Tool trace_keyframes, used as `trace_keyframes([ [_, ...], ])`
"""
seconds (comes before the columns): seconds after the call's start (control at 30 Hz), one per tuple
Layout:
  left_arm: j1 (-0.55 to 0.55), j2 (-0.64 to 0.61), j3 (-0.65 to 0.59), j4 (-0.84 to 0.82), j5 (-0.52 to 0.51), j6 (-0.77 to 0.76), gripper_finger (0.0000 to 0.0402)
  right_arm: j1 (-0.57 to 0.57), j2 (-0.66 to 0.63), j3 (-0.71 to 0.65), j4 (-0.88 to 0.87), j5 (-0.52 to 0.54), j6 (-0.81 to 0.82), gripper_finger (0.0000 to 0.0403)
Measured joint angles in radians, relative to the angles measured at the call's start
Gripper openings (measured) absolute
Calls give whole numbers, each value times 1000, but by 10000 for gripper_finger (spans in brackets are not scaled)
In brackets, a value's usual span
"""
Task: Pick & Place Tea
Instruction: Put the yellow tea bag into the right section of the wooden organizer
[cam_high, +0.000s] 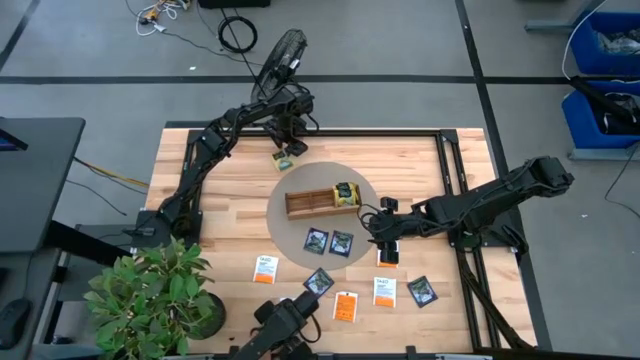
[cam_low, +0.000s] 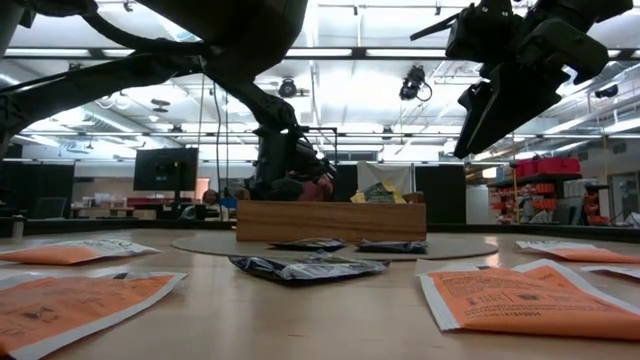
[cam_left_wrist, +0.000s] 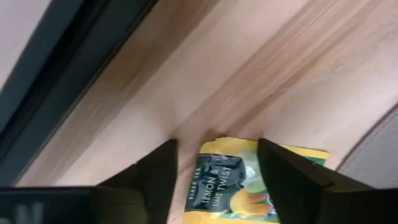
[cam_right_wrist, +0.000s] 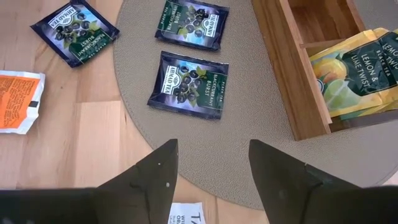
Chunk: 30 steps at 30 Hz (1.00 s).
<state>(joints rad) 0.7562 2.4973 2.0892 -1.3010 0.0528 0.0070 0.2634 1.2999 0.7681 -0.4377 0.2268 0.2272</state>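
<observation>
A yellow-green tea packet (cam_left_wrist: 231, 186) lies flat on the wood near the table's far edge (cam_high: 283, 158). My left gripper (cam_left_wrist: 217, 180) points down over it and is open, with one finger on either side of its middle; the packet's edges run under the fingers. Another yellow packet (cam_high: 347, 193) stands in the wooden tray (cam_high: 310, 204) on the round grey mat (cam_high: 300, 228). My right gripper (cam_right_wrist: 211, 180) hangs open and tilted above the mat's right side, to the right of two dark blue packets (cam_right_wrist: 189, 84). My left gripper comes at the yellow-green packet from above, its fingers (cam_left_wrist: 155, 180) straddling the packet's printed middle (cam_left_wrist: 214, 180). The packet lies flat on the table. Whether the fingertips touch it, I cannot tell.
Several more packets lie on the near half of the table: white with orange (cam_high: 264, 268), orange (cam_high: 345, 305), dark (cam_high: 422, 291). A potted plant (cam_high: 155, 295) stands at the near left corner. A black frame rail (cam_high: 360, 130) runs along the far edge, close to my left gripper.
</observation>
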Motion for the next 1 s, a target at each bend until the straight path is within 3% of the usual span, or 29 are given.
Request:
trace_keyframes([
  [0.27,-1,0,-1,1,13,28,127,0,0,0,3,0,0,205],
  [0.5,-1,0,-1,-4,11,69,115,0,0,0,4,0,0,205],
  [0.77,-2,-19,-4,-21,11,97,73,0,0,0,5,0,0,205],
  [1.0,-4,-98,16,-37,3,110,90,0,0,0,5,0,3,205],
])
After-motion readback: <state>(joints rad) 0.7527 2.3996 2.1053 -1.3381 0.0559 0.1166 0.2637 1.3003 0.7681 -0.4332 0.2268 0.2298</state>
